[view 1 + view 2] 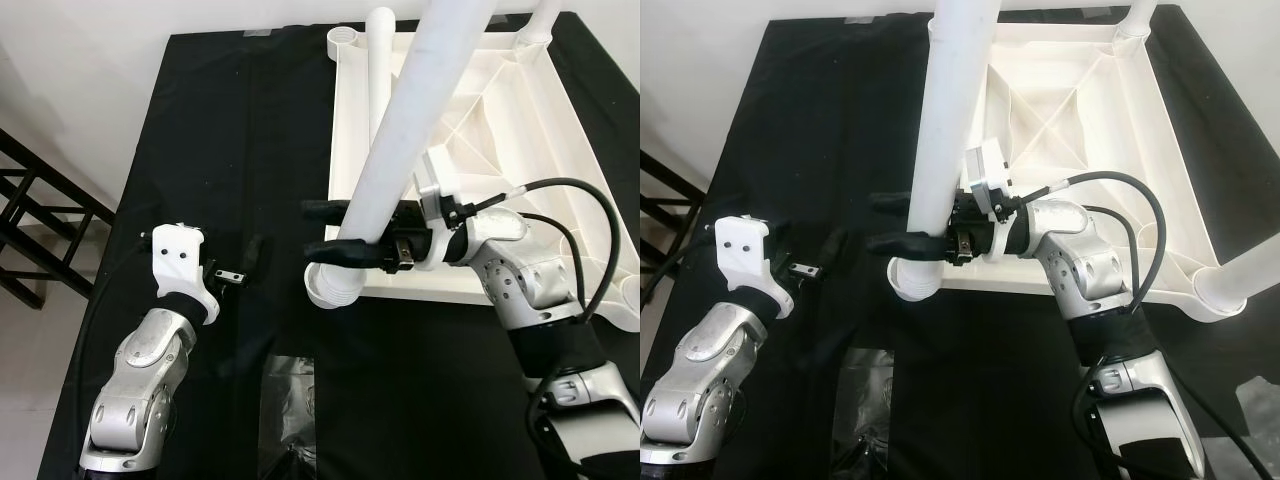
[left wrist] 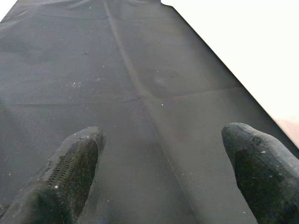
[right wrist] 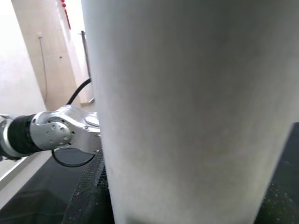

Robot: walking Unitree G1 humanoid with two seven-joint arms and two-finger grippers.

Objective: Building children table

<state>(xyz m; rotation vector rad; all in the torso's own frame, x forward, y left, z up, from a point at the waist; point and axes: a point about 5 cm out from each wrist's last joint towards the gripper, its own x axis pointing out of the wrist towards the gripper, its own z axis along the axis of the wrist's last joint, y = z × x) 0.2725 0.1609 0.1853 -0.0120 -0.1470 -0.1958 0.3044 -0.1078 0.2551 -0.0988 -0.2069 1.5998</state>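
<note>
White leg [image 1: 400,140] pinched by right hand [image 1: 335,232], not yet socketed; left hand [image 1: 255,253] spread.

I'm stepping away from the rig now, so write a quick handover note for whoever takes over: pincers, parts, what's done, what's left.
Right pincer: shut around a white table leg, holding it upright at the near-left corner socket of the upside-down white tabletop.
Left pincer: open, holding nothing, above the black cloth left of the tabletop.
Done: legs stand in the far-right and near-right corners.
Not done: the held leg is not yet seated.
Left: seat it, release, then fit the loose leg lying along the tabletop's left edge into the far-left socket.
</note>
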